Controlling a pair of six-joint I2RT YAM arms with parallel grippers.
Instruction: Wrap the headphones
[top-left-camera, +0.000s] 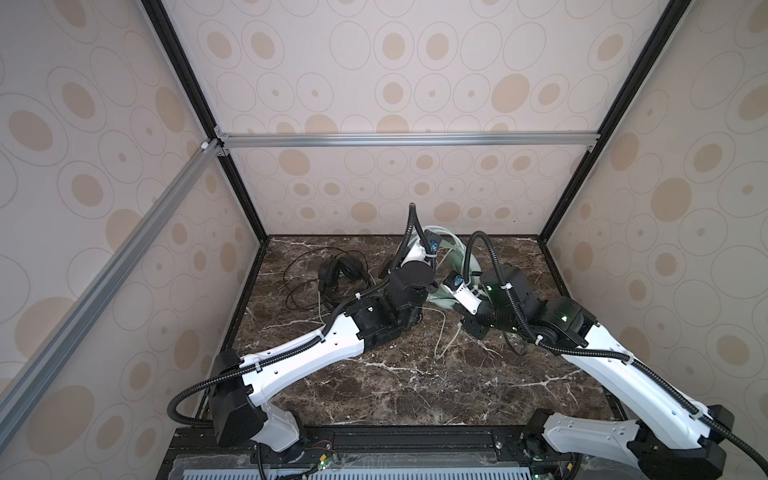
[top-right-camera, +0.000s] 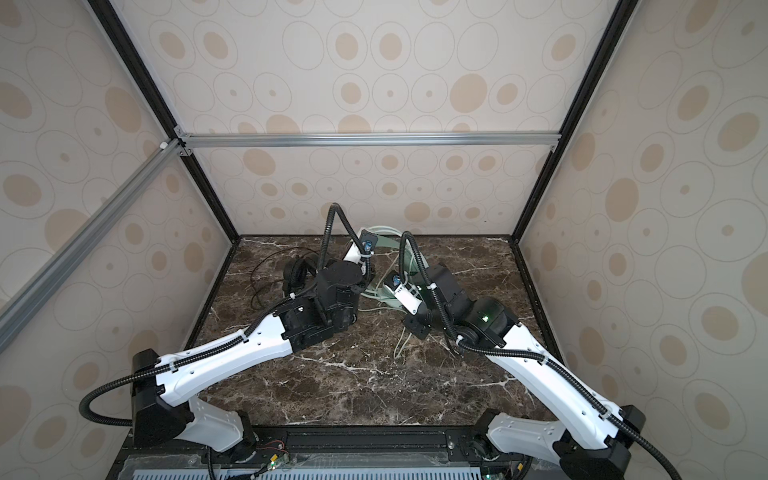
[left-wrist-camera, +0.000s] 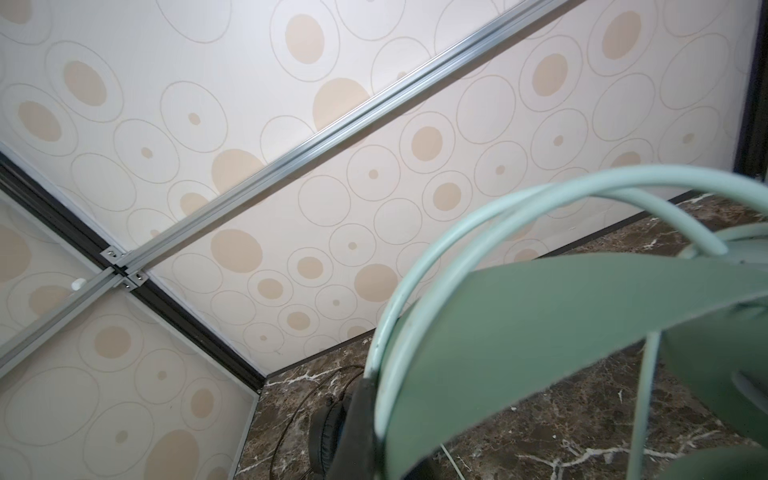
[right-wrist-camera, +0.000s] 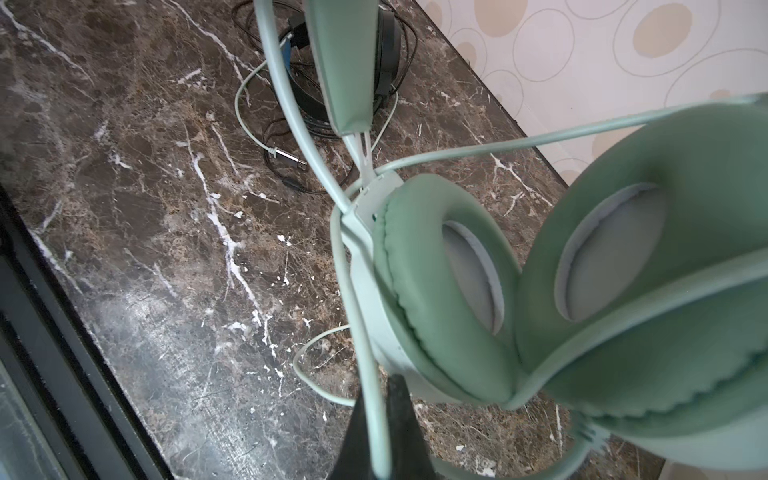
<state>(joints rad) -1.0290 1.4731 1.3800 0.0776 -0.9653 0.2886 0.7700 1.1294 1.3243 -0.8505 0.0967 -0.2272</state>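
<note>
The mint-green headphones (right-wrist-camera: 449, 291) are held between the two arms near the table's (top-left-camera: 395, 374) back middle. The right gripper (right-wrist-camera: 376, 440) is clenched on their pale cord (right-wrist-camera: 353, 299), and the left gripper (left-wrist-camera: 365, 415) pinches the headband rails. Only the wrist views show these grips. Both top views show the black headphones (top-left-camera: 336, 270) lying to the left.

green headphones (right-wrist-camera: 419, 291): mint green, with big soft ear pads. The two pads sit close, facing each other. It is up above the table (right-wrist-camera: 166, 249), at the back near the middle.
pale cord (right-wrist-camera: 360, 316): whitish. Some of it crosses the ear pads. Loose loops lie on the table, and so does its silver plug (right-wrist-camera: 291, 160).
black headphones (top-left-camera: 338, 270): black with blue inside the band, lying on the table left of the green headphones.
black cord (top-left-camera: 297, 270): thin, in messy loose loops around the black headphones.
</note>
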